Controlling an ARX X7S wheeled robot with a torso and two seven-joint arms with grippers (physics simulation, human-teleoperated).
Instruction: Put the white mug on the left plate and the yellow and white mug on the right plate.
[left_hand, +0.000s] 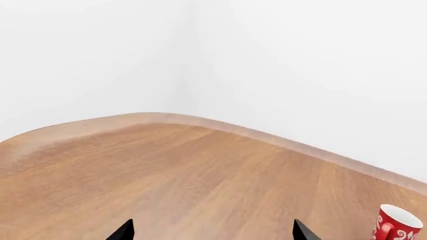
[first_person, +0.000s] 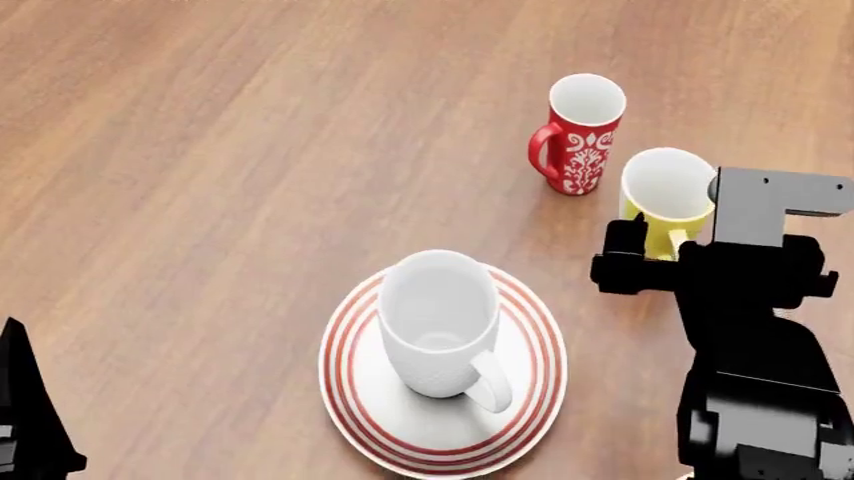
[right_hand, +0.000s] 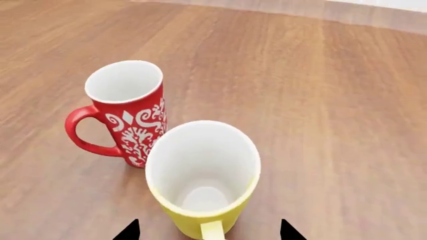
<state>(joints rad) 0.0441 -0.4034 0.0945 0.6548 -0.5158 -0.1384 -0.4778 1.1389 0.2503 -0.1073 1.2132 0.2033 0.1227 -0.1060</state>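
The white mug stands upright on the left plate, its handle turned toward the robot and to the right, its empty white inside showing; the plate's red rings show all round it on the wooden table; only this one plate is in full view, and of the right plate just a sliver shows at the head view's bottom edge, on the right. The yellow mug stands upright on the bare table to the right of the plate and farther from the robot, well apart from the white mug; just beside it, on its far left side, stands the red mug, patterned in white, handle pointing left; whether the two touch cannot be told. In the head view the right gripper sits at the yellow mug's near side, its dark body hiding the mug's lower part; in the right wrist view the right gripper shows two black fingertips spread wide, one on each side of the yellow mug, whose handle points back between them; the tips do not touch the mug, and the red mug stands behind it. The left gripper hangs over bare table, its two tips set wide apart with nothing between them; the red mug shows at that view's edge; in the head view only a dark part of the left arm shows at the lower left corner.
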